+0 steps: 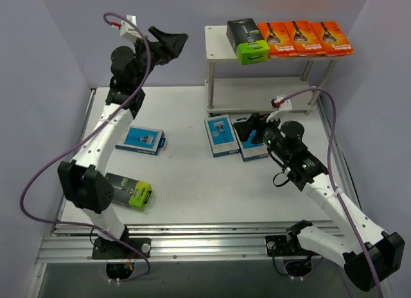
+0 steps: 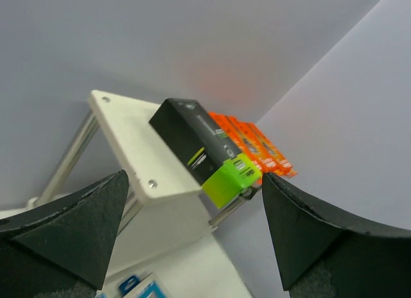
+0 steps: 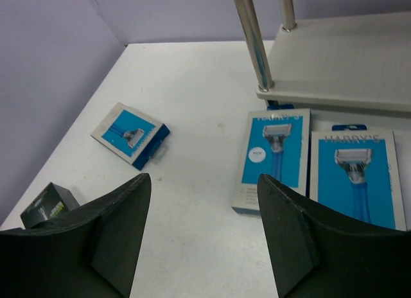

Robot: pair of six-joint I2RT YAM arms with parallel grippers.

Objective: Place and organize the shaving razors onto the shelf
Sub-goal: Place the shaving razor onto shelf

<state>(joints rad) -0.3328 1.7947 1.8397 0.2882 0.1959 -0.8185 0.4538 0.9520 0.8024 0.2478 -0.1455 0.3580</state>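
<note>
The shelf stands at the back right; its top board holds a black razor pack with a lime-green end and three orange packs. My left gripper hangs open and empty in the air left of the top board; in the left wrist view the black pack and orange packs lie ahead of its fingers. Two light blue packs lie in front of the shelf. My right gripper hovers open over them, holding nothing.
A third light blue pack lies at the left of the table, and a second black pack with a green end lies beside the left arm. The shelf's lower board and metal posts stand just beyond the right gripper.
</note>
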